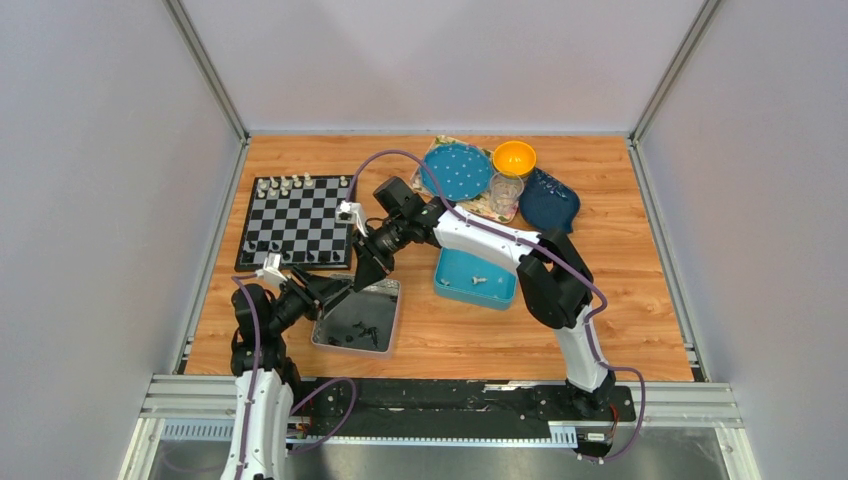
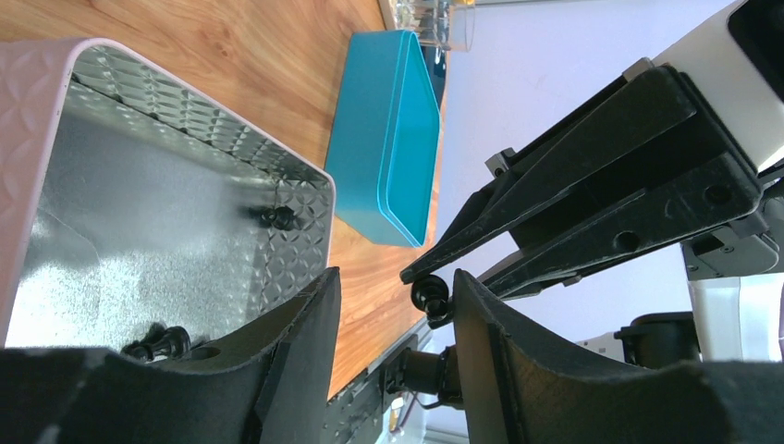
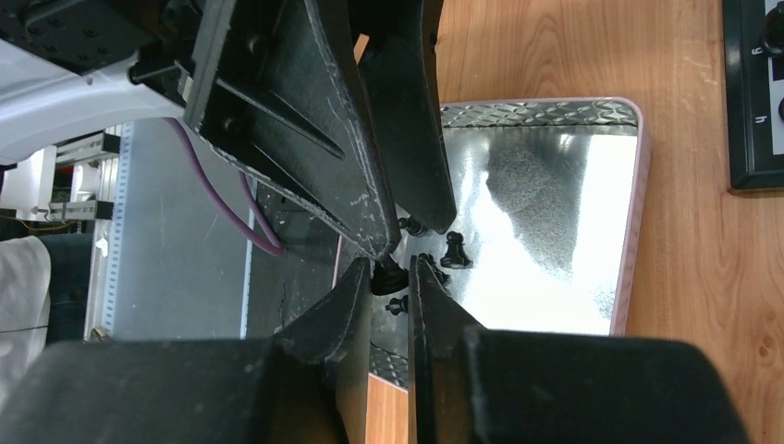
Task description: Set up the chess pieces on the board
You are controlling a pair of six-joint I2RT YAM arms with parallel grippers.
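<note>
We judge this to be a hand-over in mid-air. The right tool (image 3: 390,277) is pinched narrow on a black chessman (image 2: 432,298), held above the silver tray (image 3: 636,240) and clear of the bench. The left tool (image 2: 393,287) stands part-open around that chessman, one finger on each side and, as far as we can see, neither one touching it. The board (image 1: 300,222) lies just beyond the tray, with a cream row (image 1: 285,184) along its far edge and a few black men (image 1: 300,257) along its near edge. More black men lie loose in the tray (image 3: 453,252), so we reckon much of the set-up is not yet done. Next, the left tool would need to close squarely on the chessman before the right one lets go. As for the chessman's heading, it is too small and too covered by the fingertips. We cannot tell where its head points or how its long axis runs, so standing it upright on a square may take care.
</note>
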